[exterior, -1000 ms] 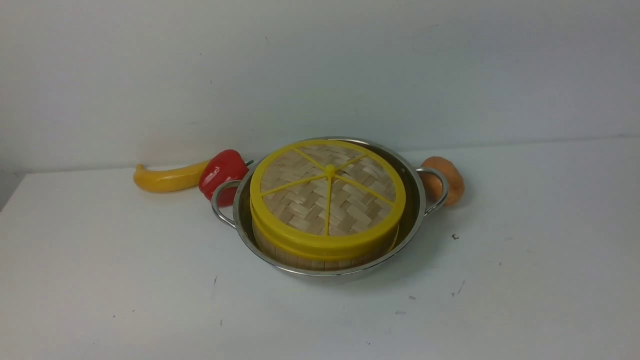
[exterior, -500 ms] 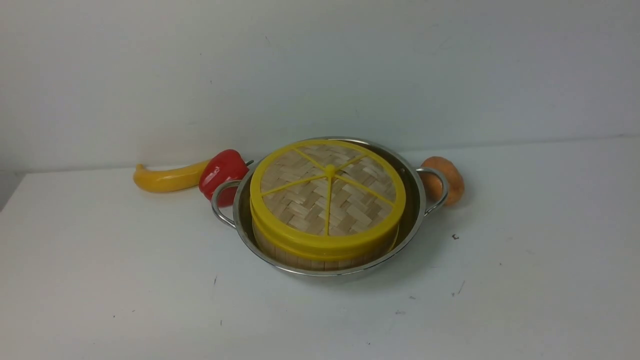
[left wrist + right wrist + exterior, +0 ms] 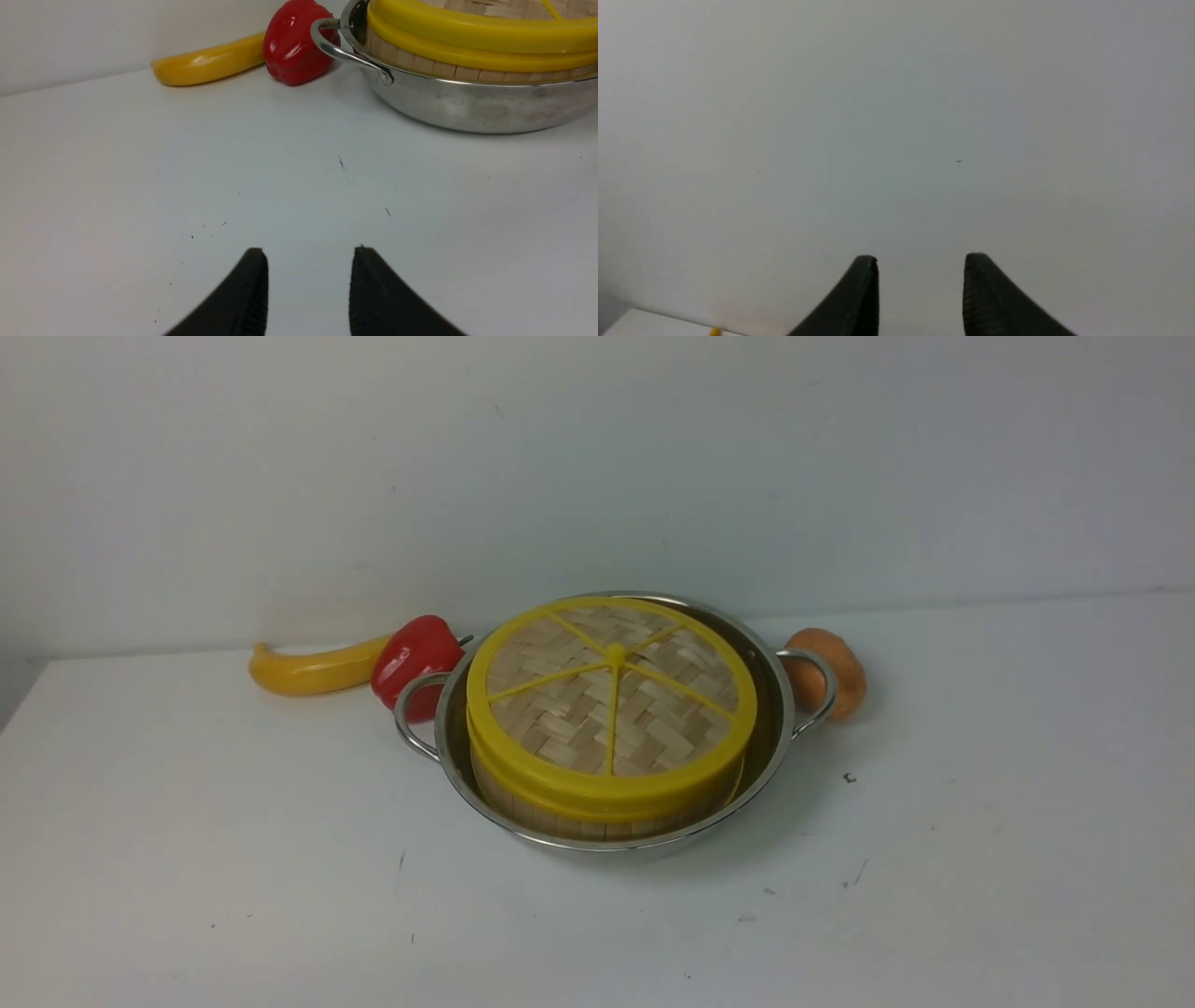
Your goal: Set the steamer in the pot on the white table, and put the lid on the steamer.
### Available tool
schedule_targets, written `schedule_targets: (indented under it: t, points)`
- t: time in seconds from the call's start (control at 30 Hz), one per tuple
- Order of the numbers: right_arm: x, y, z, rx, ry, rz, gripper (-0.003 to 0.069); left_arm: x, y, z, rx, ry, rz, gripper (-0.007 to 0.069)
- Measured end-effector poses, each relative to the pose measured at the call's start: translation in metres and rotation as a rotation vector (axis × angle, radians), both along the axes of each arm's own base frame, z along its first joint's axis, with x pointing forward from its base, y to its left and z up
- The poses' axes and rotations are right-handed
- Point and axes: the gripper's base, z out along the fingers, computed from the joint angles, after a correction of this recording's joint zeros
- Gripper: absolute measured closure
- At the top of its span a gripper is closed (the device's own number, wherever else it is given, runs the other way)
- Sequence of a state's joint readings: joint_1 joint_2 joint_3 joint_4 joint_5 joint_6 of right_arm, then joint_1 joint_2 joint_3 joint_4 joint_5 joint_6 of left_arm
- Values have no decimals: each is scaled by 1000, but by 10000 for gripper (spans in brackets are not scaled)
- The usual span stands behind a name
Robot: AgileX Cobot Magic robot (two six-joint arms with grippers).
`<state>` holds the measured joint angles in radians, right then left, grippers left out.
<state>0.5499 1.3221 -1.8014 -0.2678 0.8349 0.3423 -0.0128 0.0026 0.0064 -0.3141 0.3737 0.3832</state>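
Note:
The shiny steel pot (image 3: 775,747) stands in the middle of the white table (image 3: 187,859). The bamboo steamer (image 3: 560,821) sits inside it, and the woven yellow-rimmed lid (image 3: 611,700) lies on top of the steamer. In the left wrist view the pot (image 3: 467,105), steamer wall (image 3: 420,70) and lid rim (image 3: 467,28) show ahead. My left gripper (image 3: 309,254) is open and empty over bare table, short of the pot. My right gripper (image 3: 920,261) is open and empty, facing the blank wall. Neither gripper shows in the front view.
A yellow banana (image 3: 313,670) and a red pepper (image 3: 415,658) lie by the pot's left handle; they also show in the left wrist view, banana (image 3: 210,63) and pepper (image 3: 292,44). An orange-brown potato-like thing (image 3: 836,667) lies behind the right handle. A wall runs along the table's back.

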Motion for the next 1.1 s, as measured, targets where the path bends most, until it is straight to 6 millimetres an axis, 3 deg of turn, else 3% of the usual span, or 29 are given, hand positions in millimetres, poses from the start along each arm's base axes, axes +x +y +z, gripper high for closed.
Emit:
schedule_targets:
  t: [0.17, 0.27, 0.37, 0.47, 0.53, 0.63, 0.87, 1.1]
  points:
    - [12, 20, -36, -55, -28, 154, 389, 0, 0, 0, 0, 0, 0, 384]
    - [15, 38, -76, -76, 55, 312, 389, 0, 0, 0, 0, 0, 0, 384]
    - [10, 43, -96, -34, 104, 410, 389, 0, 0, 0, 0, 0, 0, 384]
    - [7, 34, -107, 32, 111, 446, 389, 0, 0, 0, 0, 0, 0, 384]
    - [5, 26, -108, 35, 88, 445, 389, 0, 0, 0, 0, 0, 0, 384]
    - [-3, -3, -104, 0, -11, 396, 389, 0, 0, 0, 0, 0, 0, 384]
    - [-36, -48, -79, -185, -200, 250, 389, 0, 0, 0, 0, 0, 0, 384]
    - [-64, -83, -75, -202, -114, 78, 389, 0, 0, 0, 0, 0, 0, 384]
